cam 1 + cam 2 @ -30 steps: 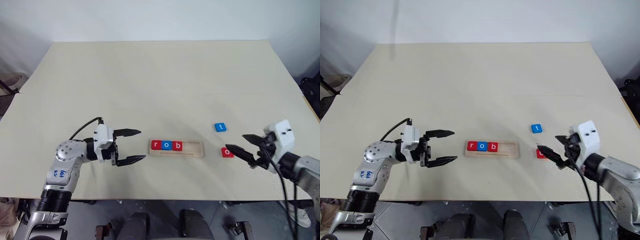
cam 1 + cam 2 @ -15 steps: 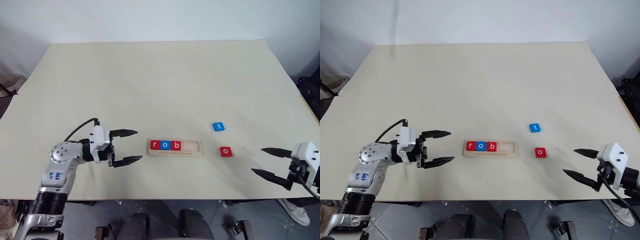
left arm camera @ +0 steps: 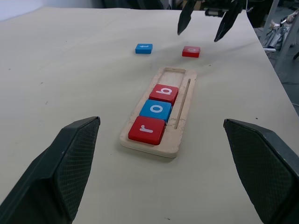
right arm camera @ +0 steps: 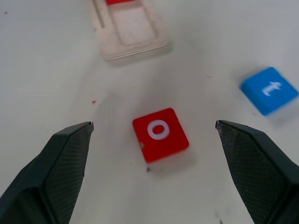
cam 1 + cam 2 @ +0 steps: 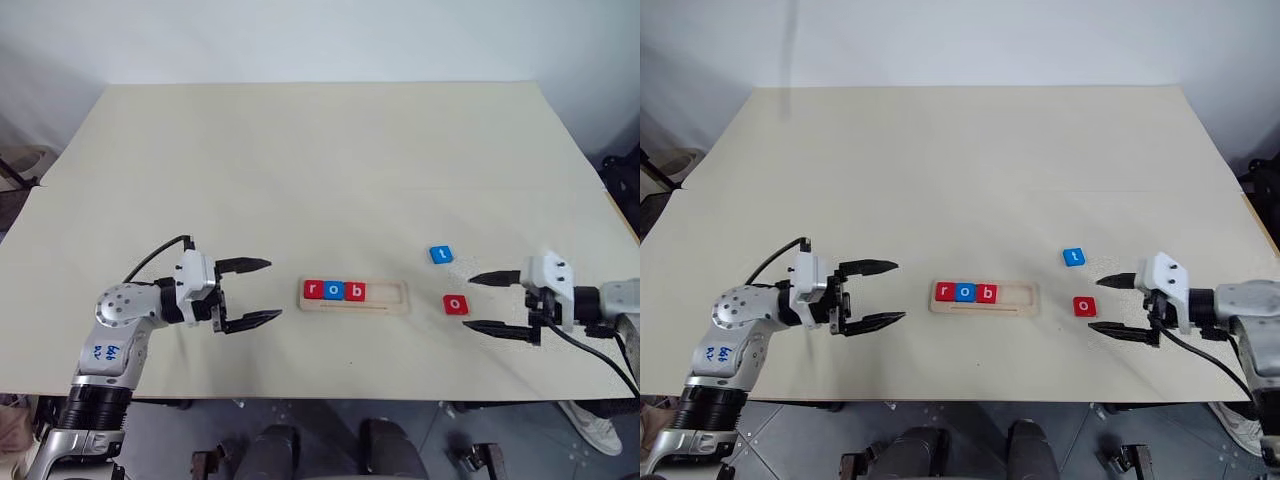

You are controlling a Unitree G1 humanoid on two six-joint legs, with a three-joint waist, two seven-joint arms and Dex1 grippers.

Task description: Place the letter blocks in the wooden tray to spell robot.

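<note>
The red o block point(image 4: 160, 134) is judged light, rigid and smooth-faced, a flat rounded square (probably painted wood or plastic) lying on the matte cream table point(image 5: 300, 170). Being so thin, it would best be taken by two opposite side edges, fingers kept low. It lies at 3 o'clock of the wooden tray point(image 5: 390, 297), well apart from it, with the blue t block point(image 5: 441, 254) near it at 11 o'clock. The pale, raised-rim tray holds r, o, b at its left end; two places remain bare. The right gripper point(image 5: 487, 302) is seen spread wide just beside the red block; the left gripper point(image 5: 252, 293) is likewise wide and empty.
</note>
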